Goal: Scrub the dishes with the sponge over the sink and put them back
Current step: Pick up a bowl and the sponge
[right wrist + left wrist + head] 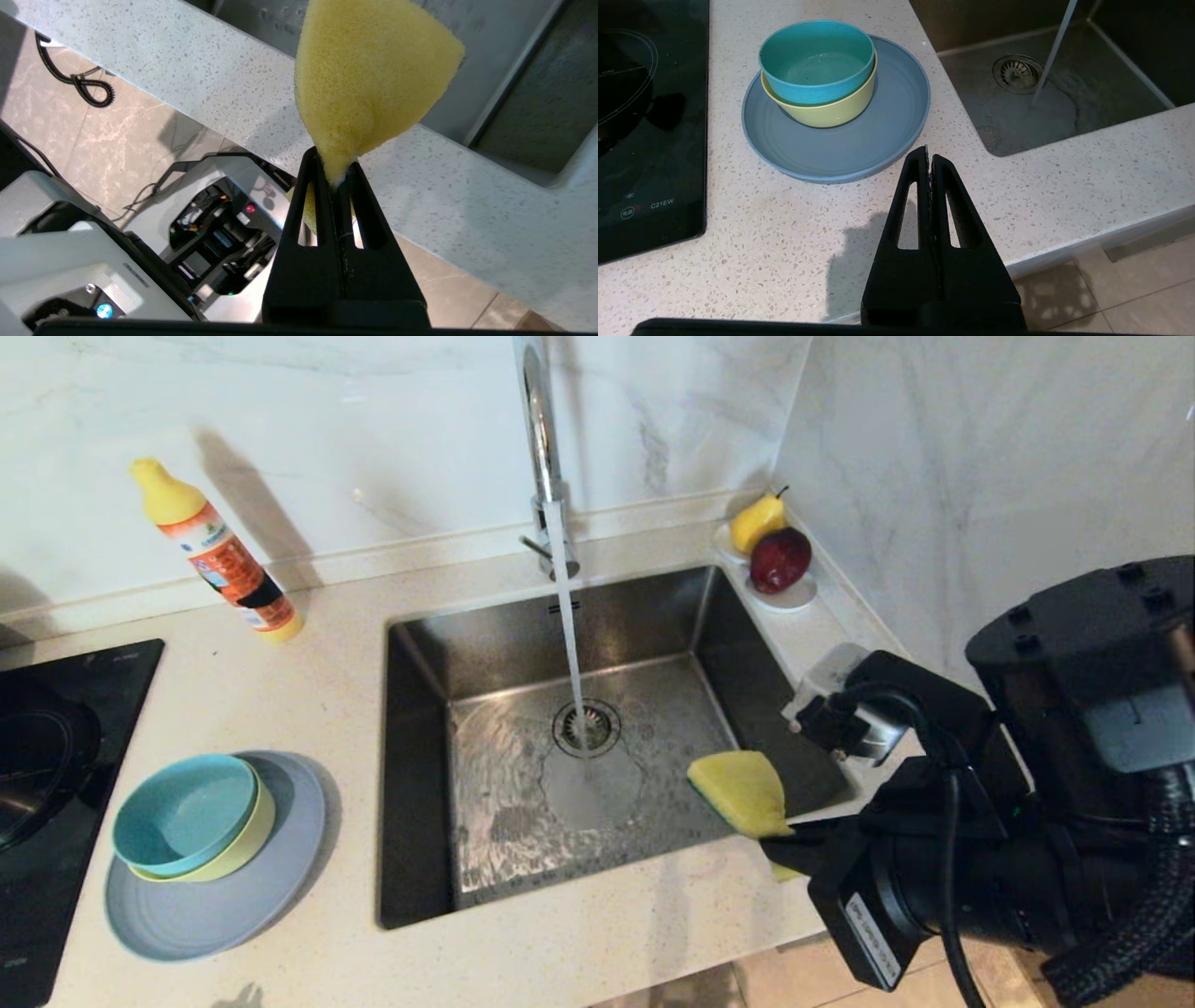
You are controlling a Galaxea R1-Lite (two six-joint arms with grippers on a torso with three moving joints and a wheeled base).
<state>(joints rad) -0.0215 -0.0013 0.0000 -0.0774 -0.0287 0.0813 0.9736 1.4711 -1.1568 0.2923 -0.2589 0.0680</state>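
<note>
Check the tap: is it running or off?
Running. A steady stream falls from the tap onto the drain of the sink, and water spreads across the basin floor.

Teal bowl (184, 813) nested in yellow-green bowl (245, 845) on grey-blue plate (222, 903) — yellow sponge (744, 791) above sink (485, 784)

Open counter lies before the stacked dishes (836, 121); the tap's stream (569, 644) splits the sink (485, 775).

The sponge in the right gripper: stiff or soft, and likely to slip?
Probably soft: the sponge pinches thin where the right gripper shuts on it. Likely light, since it juts out unsupported over the sink. Only the fingertips pinch it, so it may slip.
</note>
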